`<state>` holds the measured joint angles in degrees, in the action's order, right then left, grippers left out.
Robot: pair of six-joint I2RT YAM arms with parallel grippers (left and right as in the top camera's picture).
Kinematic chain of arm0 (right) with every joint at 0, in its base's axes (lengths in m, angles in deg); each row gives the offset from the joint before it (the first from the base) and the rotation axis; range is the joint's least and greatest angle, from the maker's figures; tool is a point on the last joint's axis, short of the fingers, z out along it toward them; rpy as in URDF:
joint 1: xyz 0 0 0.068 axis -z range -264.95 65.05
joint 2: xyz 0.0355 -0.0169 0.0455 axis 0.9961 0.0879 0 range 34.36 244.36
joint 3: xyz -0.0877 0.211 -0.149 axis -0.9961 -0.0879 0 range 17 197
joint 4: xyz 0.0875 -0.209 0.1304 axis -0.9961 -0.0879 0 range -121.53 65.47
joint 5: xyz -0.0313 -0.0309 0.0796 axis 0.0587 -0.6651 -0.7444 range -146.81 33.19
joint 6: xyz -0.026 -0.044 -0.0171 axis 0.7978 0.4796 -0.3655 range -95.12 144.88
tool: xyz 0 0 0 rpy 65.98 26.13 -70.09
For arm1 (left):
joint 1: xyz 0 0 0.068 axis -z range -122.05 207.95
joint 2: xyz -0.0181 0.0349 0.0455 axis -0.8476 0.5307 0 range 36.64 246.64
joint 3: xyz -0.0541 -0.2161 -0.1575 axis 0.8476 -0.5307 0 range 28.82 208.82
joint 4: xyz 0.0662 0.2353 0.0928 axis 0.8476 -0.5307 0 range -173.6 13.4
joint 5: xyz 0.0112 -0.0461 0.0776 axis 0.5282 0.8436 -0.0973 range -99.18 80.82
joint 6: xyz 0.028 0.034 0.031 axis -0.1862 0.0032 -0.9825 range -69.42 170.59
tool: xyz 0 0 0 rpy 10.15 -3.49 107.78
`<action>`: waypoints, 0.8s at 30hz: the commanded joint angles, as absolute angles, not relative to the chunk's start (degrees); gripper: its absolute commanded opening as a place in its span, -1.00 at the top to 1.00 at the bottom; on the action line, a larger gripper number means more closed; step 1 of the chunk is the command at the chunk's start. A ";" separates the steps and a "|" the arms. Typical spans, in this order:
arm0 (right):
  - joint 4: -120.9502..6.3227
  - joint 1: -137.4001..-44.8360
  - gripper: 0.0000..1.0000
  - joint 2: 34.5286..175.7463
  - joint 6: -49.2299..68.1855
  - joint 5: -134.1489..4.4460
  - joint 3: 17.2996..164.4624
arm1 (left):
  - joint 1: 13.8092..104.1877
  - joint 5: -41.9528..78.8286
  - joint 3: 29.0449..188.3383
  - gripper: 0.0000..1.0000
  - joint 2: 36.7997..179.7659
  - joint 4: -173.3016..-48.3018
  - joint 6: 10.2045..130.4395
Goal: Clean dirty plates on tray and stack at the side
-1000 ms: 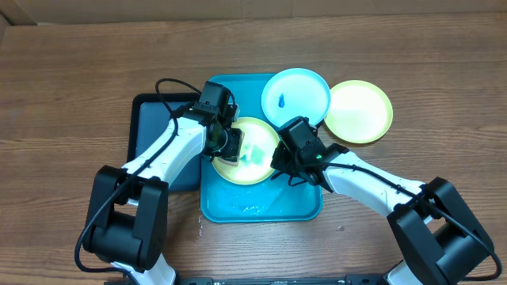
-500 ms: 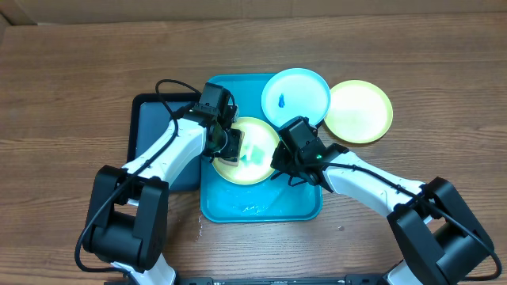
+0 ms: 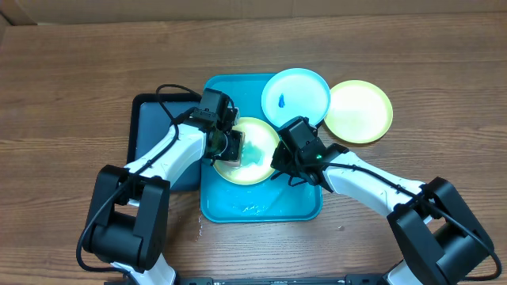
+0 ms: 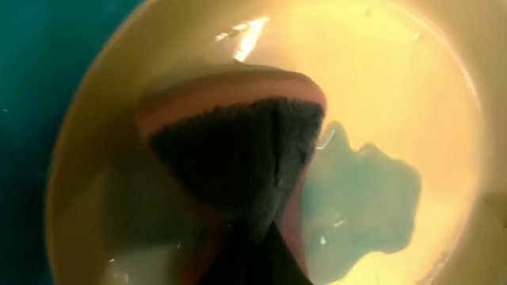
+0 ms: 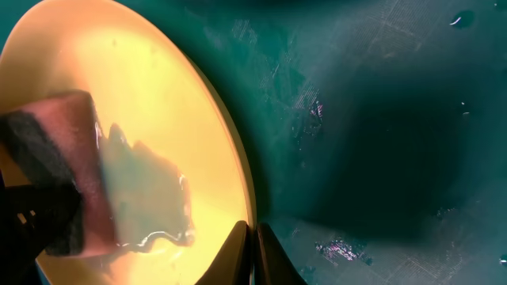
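Observation:
One yellow-green dirty plate (image 3: 257,162) lies on the turquoise tray (image 3: 261,202). My left gripper (image 3: 230,146) is shut on a pink sponge with a dark scouring face (image 4: 238,150) and presses it onto this plate (image 4: 396,79), beside a watery blue smear (image 4: 364,198). My right gripper (image 3: 279,164) is shut on the same plate's right rim (image 5: 247,214), its fingertips (image 5: 238,245) pinched over the edge. A light blue plate (image 3: 295,95) with a small blue smudge overlaps the tray's far right corner. Another yellow-green plate (image 3: 359,111) lies on the table to its right.
A black tray (image 3: 150,131) sits against the turquoise tray's left side, under my left arm. The turquoise tray's floor (image 5: 380,119) is wet, with a puddle near its front edge (image 3: 253,207). Bare wooden table surrounds everything.
My left gripper has squeezed tighter on the sponge and shifted slightly across the plate. The right gripper still holds the rim in the same place.

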<state>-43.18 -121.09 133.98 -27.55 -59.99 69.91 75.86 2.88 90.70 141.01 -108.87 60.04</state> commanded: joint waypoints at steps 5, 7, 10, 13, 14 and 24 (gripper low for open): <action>-42.61 -121.38 0.92 134.44 -27.20 -60.49 69.45 | 75.23 24.34 90.94 0.92 141.49 -107.51 59.34; -42.72 -121.38 0.92 134.44 -27.20 -60.49 69.45 | 74.59 24.80 93.13 0.92 141.23 -108.58 59.32; -42.79 -121.38 0.92 134.44 -27.20 -60.47 69.45 | 74.03 24.69 97.13 0.92 140.12 -110.79 57.77; -42.70 -121.38 0.92 134.44 -27.20 -60.45 69.45 | 74.16 20.93 99.93 0.92 139.27 -112.50 56.52; -42.64 -121.38 0.92 134.44 -27.22 -60.47 69.45 | 74.27 18.63 100.41 0.92 139.18 -112.87 56.54; -42.57 -121.38 0.92 134.44 -27.22 -60.47 69.45 | 74.40 -3.03 99.51 0.92 140.40 -117.70 56.56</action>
<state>-43.05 -121.09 133.98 -27.57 -60.03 69.91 74.35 4.27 99.80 140.77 -117.79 57.83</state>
